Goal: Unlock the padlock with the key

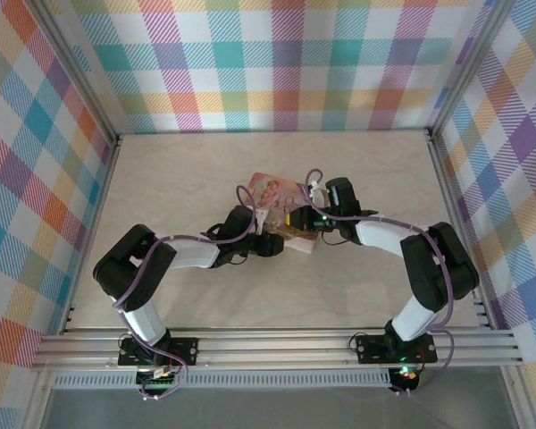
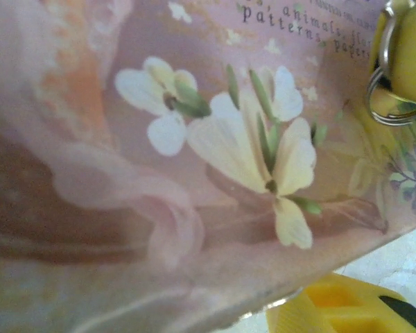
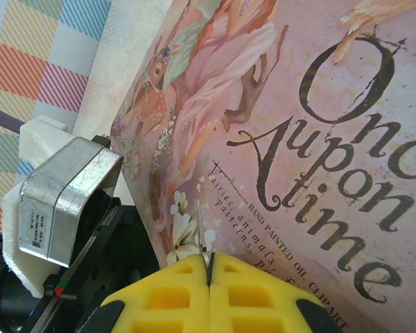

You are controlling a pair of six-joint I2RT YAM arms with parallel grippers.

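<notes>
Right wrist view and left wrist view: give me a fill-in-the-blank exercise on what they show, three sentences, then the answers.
1. The big lettering on the pink tin reads "Once ____ a time".
2. The fingers of the right tool are coloured ____.
3. In the left wrist view, a silver metal ____ hangs at the upper right, in front of the tin.
Missing words: upon; yellow; ring.
</notes>
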